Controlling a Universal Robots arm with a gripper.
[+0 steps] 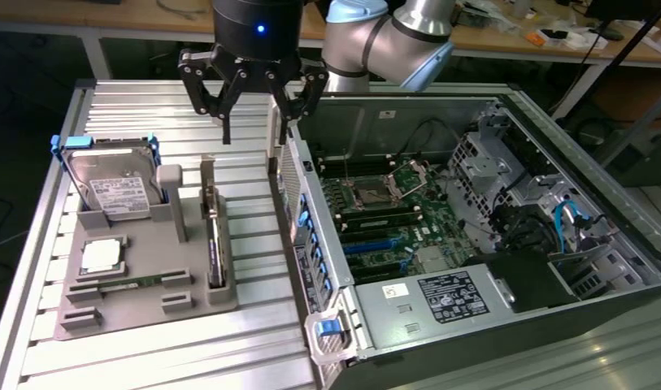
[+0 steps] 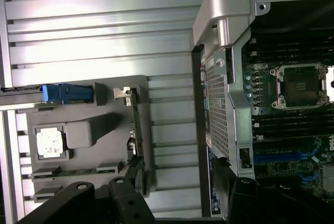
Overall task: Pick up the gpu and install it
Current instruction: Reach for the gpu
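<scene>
The gpu point(image 1: 212, 231) stands on its edge in a slot of the grey holder tray point(image 1: 145, 309), with its silver end bracket at the far end. In the wrist view the gpu point(image 2: 136, 130) shows edge-on in the tray point(image 2: 83, 91). My gripper point(image 1: 258, 118) hangs above the table, behind the gpu and over the gap between the tray and the computer case point(image 1: 308, 211). It is open with nothing between its fingers. In the wrist view my gripper point(image 2: 180, 203) has its dark fingers point(image 2: 117, 203) spread wide, well apart from the card.
The tray also holds a silver hard drive point(image 1: 113, 187) in a blue-clipped bracket, a processor chip point(image 1: 100, 256) and a narrow memory stick point(image 1: 124, 284). The open case lies on its side on the exterior view's right, showing the motherboard point(image 1: 379, 219). Ribbed metal table point(image 1: 145, 357) lies underneath.
</scene>
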